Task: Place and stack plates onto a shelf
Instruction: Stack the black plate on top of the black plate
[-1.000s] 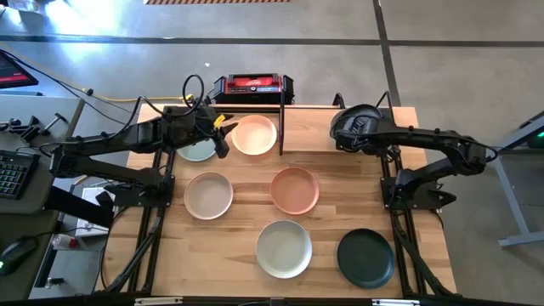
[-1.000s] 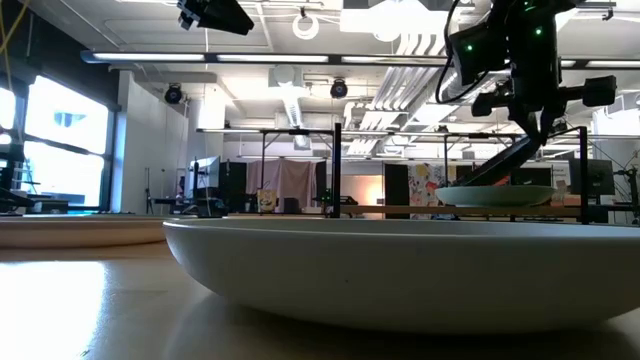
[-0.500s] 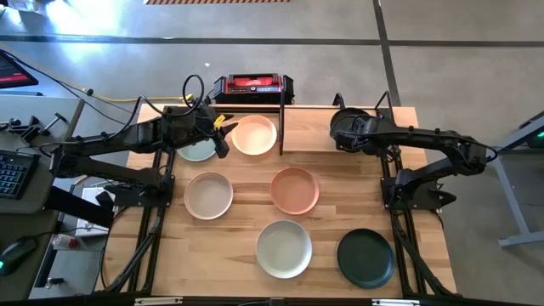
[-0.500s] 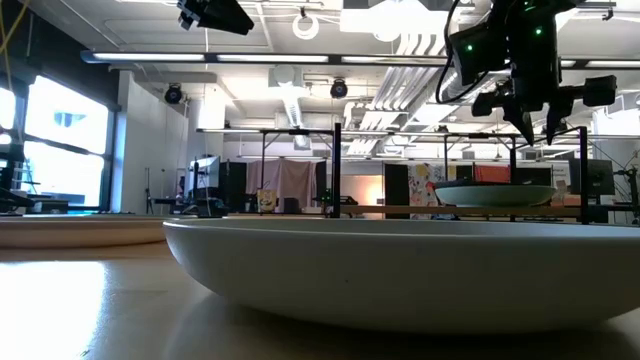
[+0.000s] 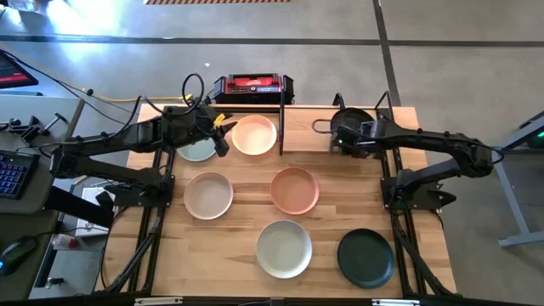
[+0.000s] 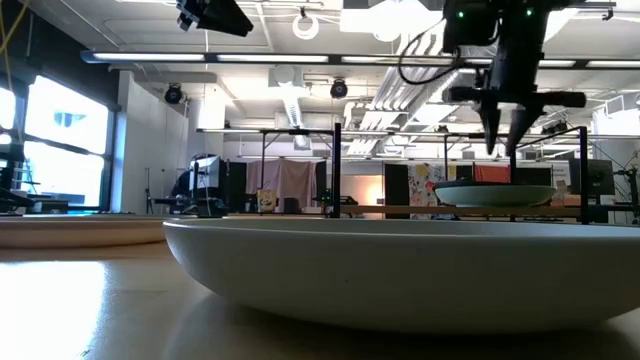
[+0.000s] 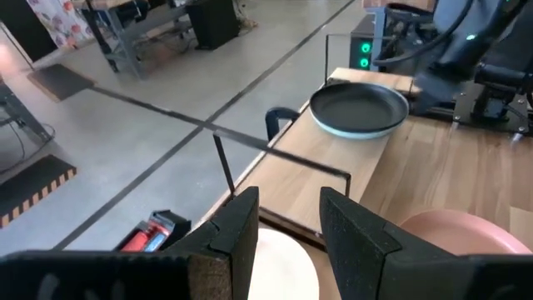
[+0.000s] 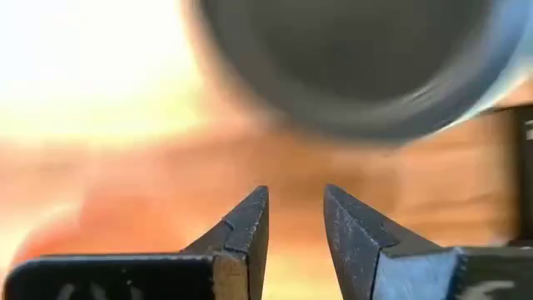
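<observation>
A black plate [image 7: 358, 104] sits stacked on a pale one [image 7: 360, 127] on the right half of the shelf [image 5: 310, 127], and both show in the low view [image 6: 495, 195]. My right gripper [image 6: 503, 140] hangs open just above them, fingers pointing down, touching nothing. It also shows in its own wrist view [image 8: 296, 221]. My left gripper [image 5: 218, 136] waits open over the table, left of the shelf, between a pale green plate [image 5: 195, 151] and a cream plate [image 5: 255, 134].
Loose on the table lie a beige plate [image 5: 208, 195], a terracotta plate [image 5: 295, 189], an off-white plate [image 5: 284, 248] and a black plate [image 5: 365, 257]. The shelf's black frame stands at its left end. A red-and-black box [image 5: 252, 85] sits behind the shelf.
My right gripper has let go of the plate's rim on the shelf, turned its fingers from slanting to straight down, come down a little and shifted slightly toward the table's left. The plate now lies level on the shelf. The left arm has kept still.
</observation>
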Tool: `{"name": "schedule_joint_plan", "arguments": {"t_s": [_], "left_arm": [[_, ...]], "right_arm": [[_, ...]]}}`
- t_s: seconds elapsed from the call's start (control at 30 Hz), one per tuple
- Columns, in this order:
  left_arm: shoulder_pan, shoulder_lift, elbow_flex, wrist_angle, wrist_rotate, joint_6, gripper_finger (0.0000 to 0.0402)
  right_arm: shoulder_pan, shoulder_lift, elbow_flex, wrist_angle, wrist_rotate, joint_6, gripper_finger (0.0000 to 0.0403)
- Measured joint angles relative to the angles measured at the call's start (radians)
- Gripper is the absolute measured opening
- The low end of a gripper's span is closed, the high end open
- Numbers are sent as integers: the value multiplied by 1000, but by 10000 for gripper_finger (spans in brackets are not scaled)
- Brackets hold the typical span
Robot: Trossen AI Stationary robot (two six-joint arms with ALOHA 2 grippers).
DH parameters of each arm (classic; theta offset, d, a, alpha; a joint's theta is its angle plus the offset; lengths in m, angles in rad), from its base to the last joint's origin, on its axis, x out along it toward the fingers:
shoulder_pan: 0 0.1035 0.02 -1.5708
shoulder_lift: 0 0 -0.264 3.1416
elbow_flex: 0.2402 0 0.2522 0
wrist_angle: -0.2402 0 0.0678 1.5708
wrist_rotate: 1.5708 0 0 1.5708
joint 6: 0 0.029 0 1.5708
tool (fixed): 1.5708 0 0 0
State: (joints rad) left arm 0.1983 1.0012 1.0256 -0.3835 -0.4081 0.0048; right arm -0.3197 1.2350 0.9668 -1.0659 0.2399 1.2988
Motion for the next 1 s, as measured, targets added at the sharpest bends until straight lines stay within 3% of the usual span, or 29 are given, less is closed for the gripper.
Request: {"name": "schedule_joint_plan", "arguments": {"t_s": [0.13, 0.27, 0.77, 1.0], "left_arm": [[8, -6, 0, -66, 22, -1, 120], [11, -20, 0, -149, 48, -30, 120], [8, -49, 0, -228, 380, -232, 120], [-13, -45, 0, -311, 415, -240, 120]], "right_arm": [[39, 0, 0, 52, -278, -157, 94], [114, 0, 0, 58, -393, -226, 94], [530, 16, 0, 95, -415, -320, 94], [715, 57, 0, 111, -399, -313, 94]]}}
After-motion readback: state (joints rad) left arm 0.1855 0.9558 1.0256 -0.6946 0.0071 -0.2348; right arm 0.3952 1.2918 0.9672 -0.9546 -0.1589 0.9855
